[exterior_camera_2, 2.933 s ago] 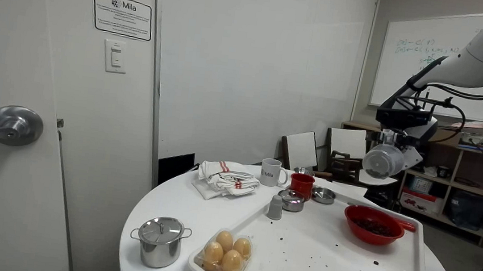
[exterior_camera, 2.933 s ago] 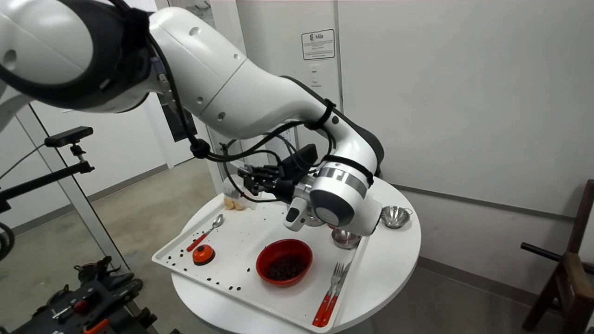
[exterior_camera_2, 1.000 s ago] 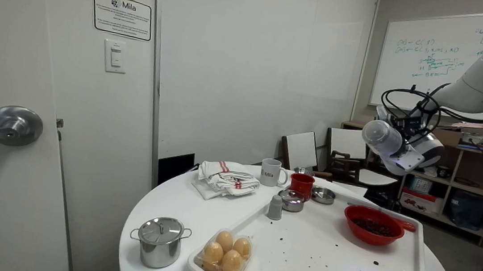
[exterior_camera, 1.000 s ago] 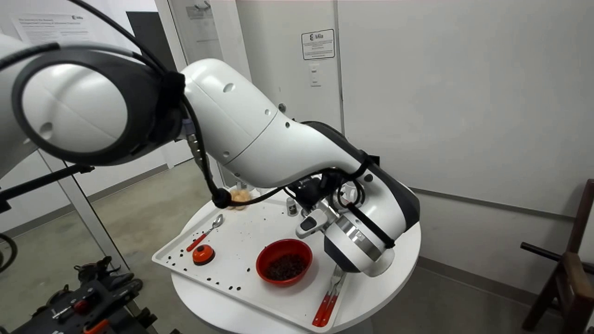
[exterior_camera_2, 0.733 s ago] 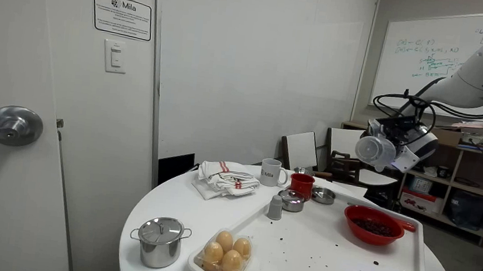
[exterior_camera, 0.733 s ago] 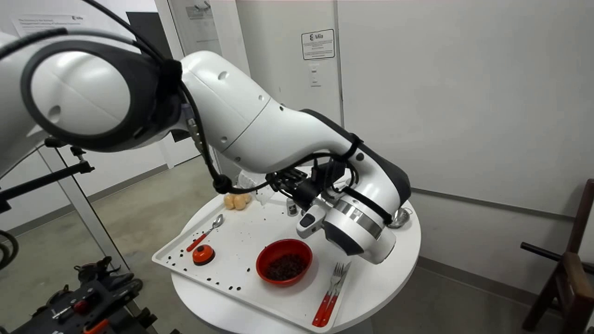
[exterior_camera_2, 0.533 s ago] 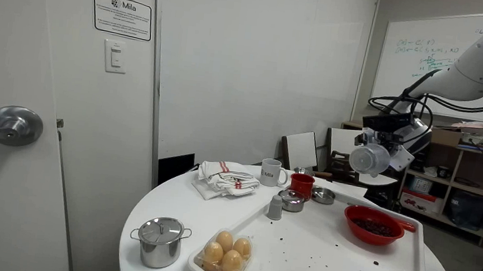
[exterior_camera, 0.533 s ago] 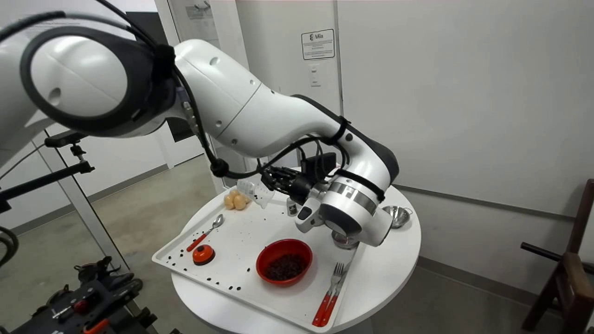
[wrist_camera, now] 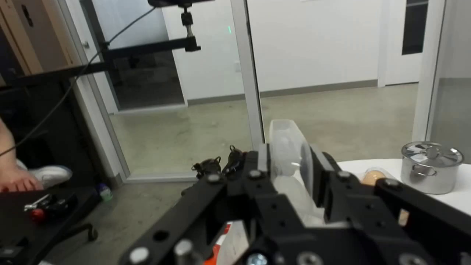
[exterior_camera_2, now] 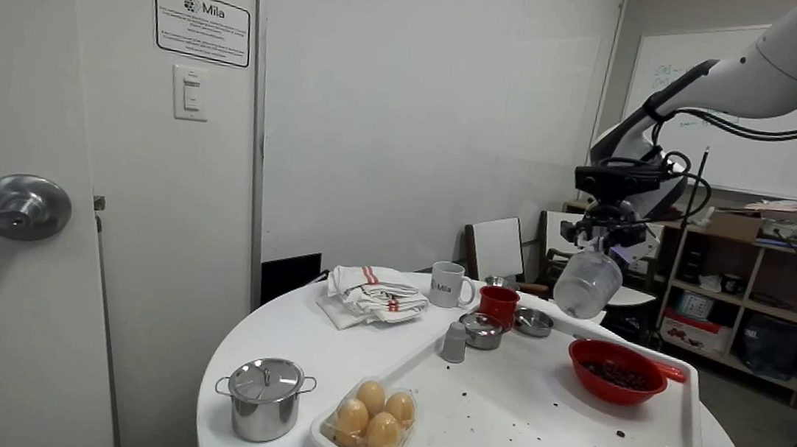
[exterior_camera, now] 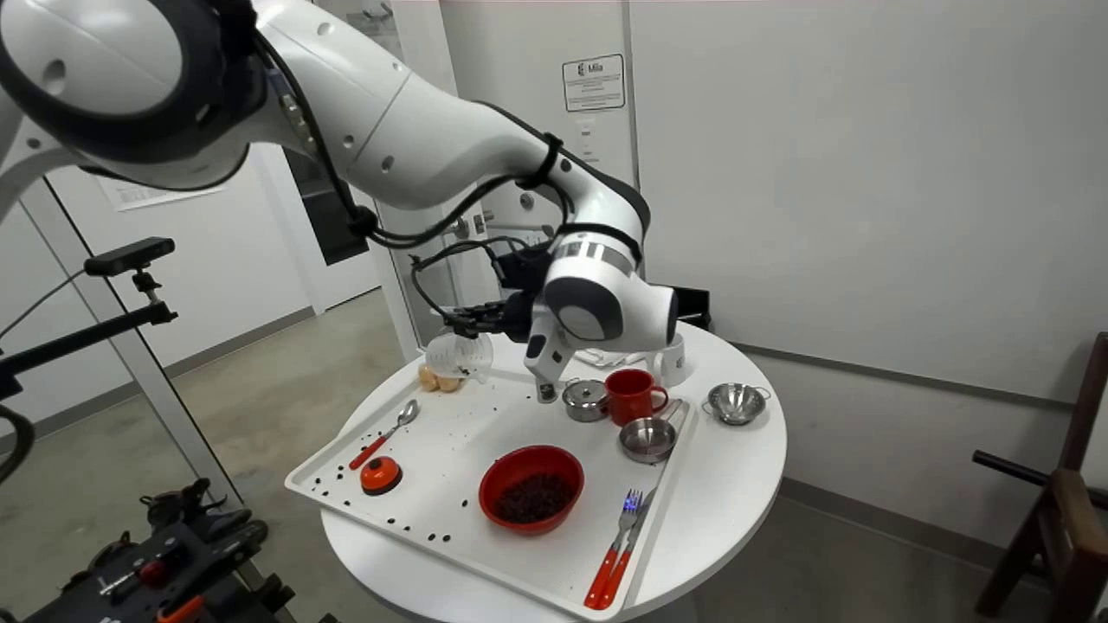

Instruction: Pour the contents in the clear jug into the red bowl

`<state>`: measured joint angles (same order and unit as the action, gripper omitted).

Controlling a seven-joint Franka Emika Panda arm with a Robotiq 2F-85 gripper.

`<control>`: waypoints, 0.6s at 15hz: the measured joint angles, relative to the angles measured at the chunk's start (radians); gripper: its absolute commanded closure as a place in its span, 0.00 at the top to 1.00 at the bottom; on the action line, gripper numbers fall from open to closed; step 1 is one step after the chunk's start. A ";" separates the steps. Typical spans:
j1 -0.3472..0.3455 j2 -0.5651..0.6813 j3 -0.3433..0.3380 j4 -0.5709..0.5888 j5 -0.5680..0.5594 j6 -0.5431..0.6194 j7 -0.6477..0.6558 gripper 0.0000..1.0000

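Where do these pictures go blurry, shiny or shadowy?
Wrist view: the claw and the clear jug in its grip look soft, from focus or motion I can't tell; bright reflections streak the pot lid. In an exterior view: a violet glint on the fork prongs, a faint shadow beside the red bowl.

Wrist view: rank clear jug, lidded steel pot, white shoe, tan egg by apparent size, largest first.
Largest: clear jug or lidded steel pot, unsure which, since the fingers hide part of the jug and it is nearer the camera.
Next: white shoe.
Smallest: tan egg, as far as it shows.
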<state>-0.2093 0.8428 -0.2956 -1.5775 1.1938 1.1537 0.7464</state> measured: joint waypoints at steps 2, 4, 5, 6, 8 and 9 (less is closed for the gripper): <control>0.059 -0.046 0.005 -0.043 -0.046 0.104 -0.041 0.10; 0.111 -0.080 0.017 -0.079 -0.081 0.224 -0.078 0.10; 0.135 -0.092 0.025 -0.093 -0.098 0.286 -0.094 0.10; 0.155 -0.100 0.033 -0.102 -0.117 0.346 -0.108 0.10; 0.187 -0.112 0.050 -0.119 -0.155 0.464 -0.138 0.10; 0.200 -0.115 0.056 -0.126 -0.177 0.520 -0.152 0.10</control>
<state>-0.0091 0.7276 -0.2392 -1.7036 1.0170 1.6732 0.5945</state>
